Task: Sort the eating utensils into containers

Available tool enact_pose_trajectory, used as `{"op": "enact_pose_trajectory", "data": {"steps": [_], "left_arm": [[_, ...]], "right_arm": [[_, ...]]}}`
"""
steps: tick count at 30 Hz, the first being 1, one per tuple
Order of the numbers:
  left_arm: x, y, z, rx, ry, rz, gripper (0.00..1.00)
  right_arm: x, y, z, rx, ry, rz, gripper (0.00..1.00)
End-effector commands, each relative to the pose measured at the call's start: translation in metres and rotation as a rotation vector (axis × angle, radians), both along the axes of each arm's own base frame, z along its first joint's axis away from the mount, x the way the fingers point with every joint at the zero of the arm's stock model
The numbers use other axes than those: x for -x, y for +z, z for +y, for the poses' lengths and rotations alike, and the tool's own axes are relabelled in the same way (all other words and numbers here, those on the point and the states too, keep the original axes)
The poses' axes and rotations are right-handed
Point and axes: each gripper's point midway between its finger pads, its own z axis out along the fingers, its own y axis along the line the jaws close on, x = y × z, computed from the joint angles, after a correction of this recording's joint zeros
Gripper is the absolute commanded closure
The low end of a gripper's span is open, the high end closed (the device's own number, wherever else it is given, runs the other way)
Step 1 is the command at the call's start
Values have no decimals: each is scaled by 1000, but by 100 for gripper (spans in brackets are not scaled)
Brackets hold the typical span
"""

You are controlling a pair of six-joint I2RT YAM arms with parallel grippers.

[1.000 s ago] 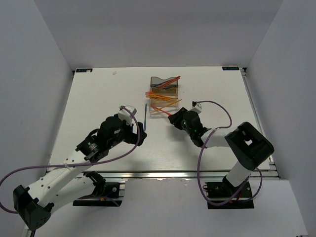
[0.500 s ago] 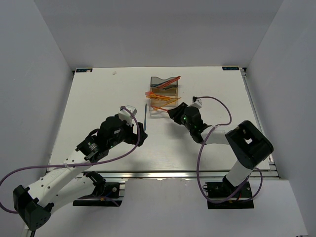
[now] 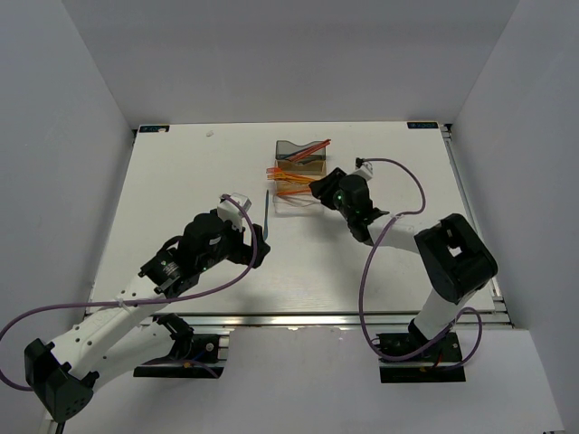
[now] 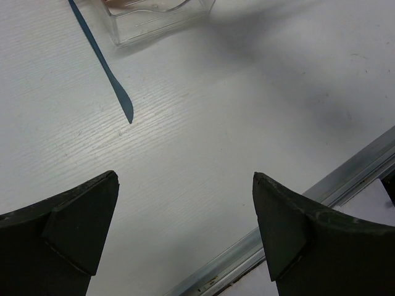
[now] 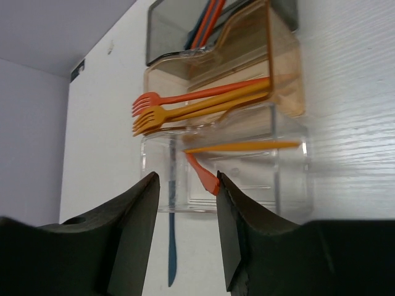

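Note:
Three joined containers stand in a row: smoky grey (image 3: pixel 298 150), amber (image 3: pixel 299 170) and clear (image 3: pixel 291 200). Red sticks lean in the grey bin (image 5: pixel 166 18). Orange and red forks (image 5: pixel 185 105) lie across the amber bin (image 5: pixel 284 80). The clear bin (image 5: pixel 290 179) holds a yellow stick (image 5: pixel 247 147) and a red utensil (image 5: pixel 202 172), whose near end touches my right finger. My right gripper (image 5: pixel 187 179) is open at the clear bin's right side. A dark blue knife (image 3: pixel 267 212) lies left of the bins. My left gripper (image 4: pixel 185 179) is open and empty, just short of the knife (image 4: pixel 102 61).
The table's metal front rail (image 4: pixel 345 179) runs close behind my left gripper. White walls enclose the table on three sides. The clear bin's corner (image 4: pixel 160 15) shows at the top of the left wrist view.
My right gripper has moved away from me to the clear bin. The left arm has not moved.

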Motion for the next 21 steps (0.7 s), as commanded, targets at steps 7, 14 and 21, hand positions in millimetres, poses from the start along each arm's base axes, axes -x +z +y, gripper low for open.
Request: {"op": "enact_pose_trajectory", "data": {"steps": [7, 14, 21], "left_arm": [[-2, -7, 4, -24, 25, 11, 2], [-16, -16, 7, -41, 139, 63, 2], [-39, -28, -11, 36, 250, 134, 2]], "right_arm": [[0, 1, -42, 116, -117, 21, 44], [-11, 23, -53, 168, -119, -18, 30], [4, 43, -66, 223, -110, -48, 26]]}}
